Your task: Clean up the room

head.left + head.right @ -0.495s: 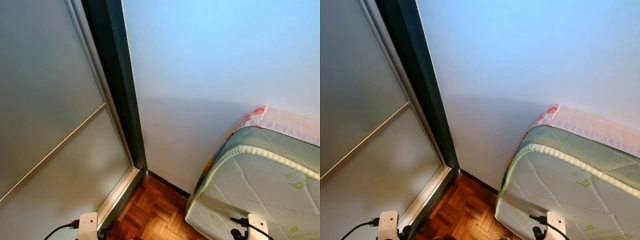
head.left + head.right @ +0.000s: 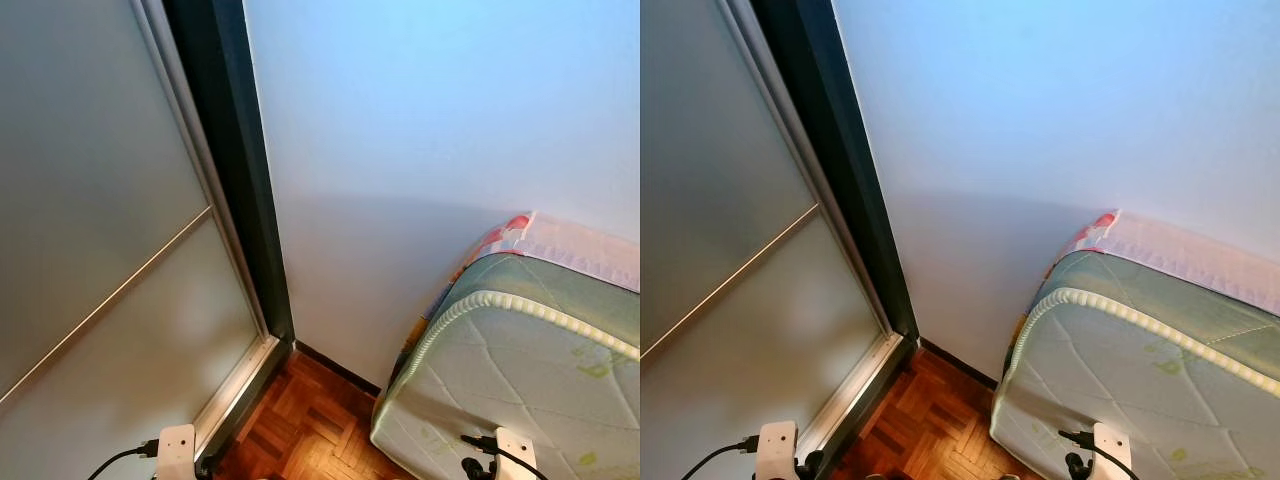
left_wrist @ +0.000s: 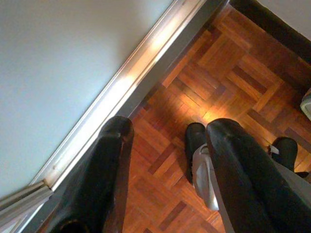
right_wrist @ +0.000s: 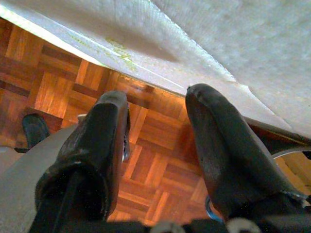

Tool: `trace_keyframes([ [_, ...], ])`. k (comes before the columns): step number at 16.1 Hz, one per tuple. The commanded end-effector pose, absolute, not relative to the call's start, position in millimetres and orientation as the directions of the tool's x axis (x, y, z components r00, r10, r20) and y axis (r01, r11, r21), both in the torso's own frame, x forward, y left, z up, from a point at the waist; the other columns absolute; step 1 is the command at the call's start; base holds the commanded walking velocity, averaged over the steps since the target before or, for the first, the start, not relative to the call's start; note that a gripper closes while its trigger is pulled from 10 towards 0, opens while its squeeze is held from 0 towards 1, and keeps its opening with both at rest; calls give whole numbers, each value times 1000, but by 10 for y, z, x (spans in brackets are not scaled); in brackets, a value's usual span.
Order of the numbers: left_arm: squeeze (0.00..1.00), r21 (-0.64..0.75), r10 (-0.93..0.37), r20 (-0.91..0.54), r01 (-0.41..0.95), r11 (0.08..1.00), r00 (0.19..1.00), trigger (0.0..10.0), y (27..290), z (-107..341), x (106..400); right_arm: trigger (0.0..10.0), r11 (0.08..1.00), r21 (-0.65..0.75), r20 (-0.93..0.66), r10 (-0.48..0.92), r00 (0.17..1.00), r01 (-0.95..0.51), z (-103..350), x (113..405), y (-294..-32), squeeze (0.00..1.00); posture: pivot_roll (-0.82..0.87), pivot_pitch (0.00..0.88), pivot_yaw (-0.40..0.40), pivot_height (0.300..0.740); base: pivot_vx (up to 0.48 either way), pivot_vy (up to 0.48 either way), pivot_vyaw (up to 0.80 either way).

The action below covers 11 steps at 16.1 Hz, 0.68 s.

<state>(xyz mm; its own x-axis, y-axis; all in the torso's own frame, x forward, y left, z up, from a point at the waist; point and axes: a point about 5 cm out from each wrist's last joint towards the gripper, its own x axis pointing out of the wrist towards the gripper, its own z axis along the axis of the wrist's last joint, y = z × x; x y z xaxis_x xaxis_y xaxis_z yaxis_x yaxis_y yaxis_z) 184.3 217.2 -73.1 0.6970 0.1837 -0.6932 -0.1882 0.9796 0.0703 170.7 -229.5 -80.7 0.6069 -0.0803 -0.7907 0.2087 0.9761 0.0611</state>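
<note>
Facing a wall (image 2: 430, 130) corner between a sliding door (image 2: 100, 250) and mattress (image 2: 520, 370). Left gripper (image 3: 167, 141) and right gripper (image 4: 156, 112) hanging over parquet (image 2: 300, 425), jaws apart, holding nothing.

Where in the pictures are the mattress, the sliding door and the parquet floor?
mattress (image 2: 520, 380): left eye view, on its quilted top.
sliding door (image 2: 90, 200): left eye view, on the frosted upper panel.
parquet floor (image 3: 214, 77): left wrist view, on bare wood beside the door rail.
</note>
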Motion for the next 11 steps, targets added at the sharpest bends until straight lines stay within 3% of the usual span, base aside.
trace_keyframes([
  [1,0,39,152,-811,-206,978,565,10000,2531,-845,1445,10000,964,94,-859,-47,509,247,-975,1398,-2136,0,90,0,-24,719,0,0,0],
  [2,0,40,157,-807,-213,976,569,10000,2540,-837,1460,10000,949,99,-854,-73,516,298,-962,1429,-2155,0,94,0,-31,719,0,0,0],
  [5,0,30,166,-806,-241,970,568,10000,2472,-850,1487,10000,959,113,-855,-40,518,259,-964,1474,-2053,0,89,0,-42,719,0,0,0],
  [11,0,9,156,-811,-255,967,564,10000,2401,-879,1458,10000,966,100,-863,-35,505,239,-978,1423,-2080,0,83,0,-60,719,0,0,-740],
])
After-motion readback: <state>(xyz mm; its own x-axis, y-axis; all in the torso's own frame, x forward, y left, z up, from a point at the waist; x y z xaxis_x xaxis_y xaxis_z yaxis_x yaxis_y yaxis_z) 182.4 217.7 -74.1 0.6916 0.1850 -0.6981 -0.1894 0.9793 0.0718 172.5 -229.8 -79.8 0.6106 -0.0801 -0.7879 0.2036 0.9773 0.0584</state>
